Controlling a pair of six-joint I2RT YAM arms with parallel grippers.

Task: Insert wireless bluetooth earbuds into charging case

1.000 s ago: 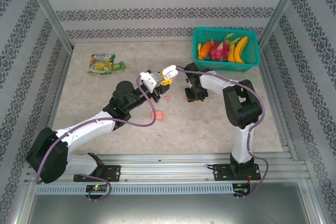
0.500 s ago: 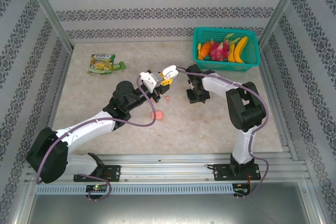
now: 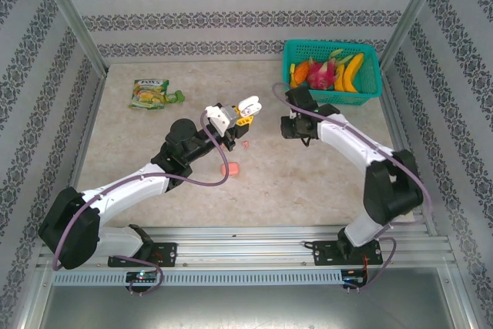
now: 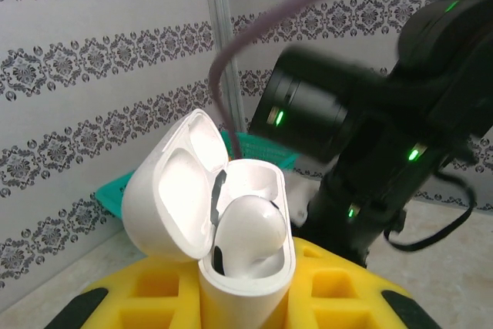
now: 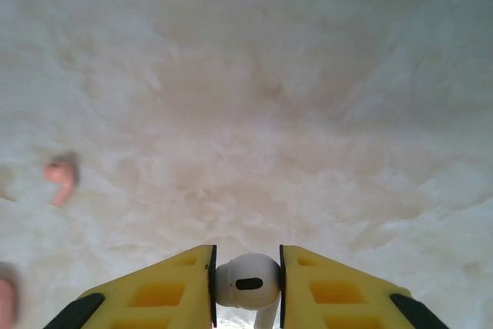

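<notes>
The right arm has swung out and back since a second ago, its right gripper pinching a white earbud above the table. The left gripper clamps the open white case, one bud already seated (the second slot looks free). A pink earbud lies on the table, not yet stowed.
</notes>
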